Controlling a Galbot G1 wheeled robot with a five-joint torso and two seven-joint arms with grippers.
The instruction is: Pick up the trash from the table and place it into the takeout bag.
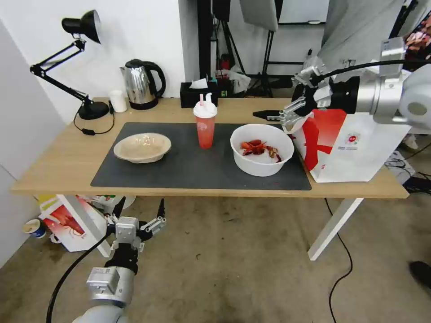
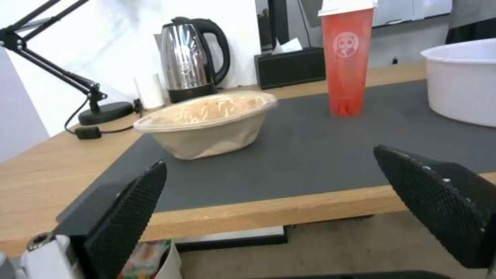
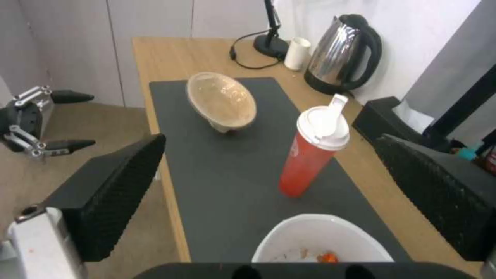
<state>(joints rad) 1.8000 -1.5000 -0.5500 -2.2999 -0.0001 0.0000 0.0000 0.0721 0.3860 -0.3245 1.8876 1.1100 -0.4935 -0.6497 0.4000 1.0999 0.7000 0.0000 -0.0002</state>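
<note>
On the table (image 1: pixel 58 170) lies a dark grey mat (image 1: pixel 188 170) carrying three pieces of trash. They are a shallow tan bowl (image 1: pixel 142 147) (image 2: pixel 209 122) (image 3: pixel 222 100), a red white-lidded cup (image 1: pixel 205 125) (image 2: pixel 346 58) (image 3: pixel 312 155), and a deep white bowl (image 1: pixel 261 157) (image 3: pixel 320 236) with red crayfish shells. The takeout bag (image 1: pixel 354 143) stands at the table's right end. My right gripper (image 1: pixel 269 116) (image 3: pixel 269 141) hovers open just above the white bowl's far rim, beside the bag. My left gripper (image 1: pixel 141 204) (image 2: pixel 269 157) (image 3: pixel 90 120) hangs open below the table's front edge, facing the tan bowl.
A black desk lamp (image 1: pixel 85 67), a steel kettle (image 1: pixel 141 85), a small white cup (image 1: pixel 118 101) and a black tissue box (image 1: pixel 197 93) line the table's back edge. A white box printed with a crayfish (image 1: pixel 67 222) sits under the table's left end. Cables cross the floor at right.
</note>
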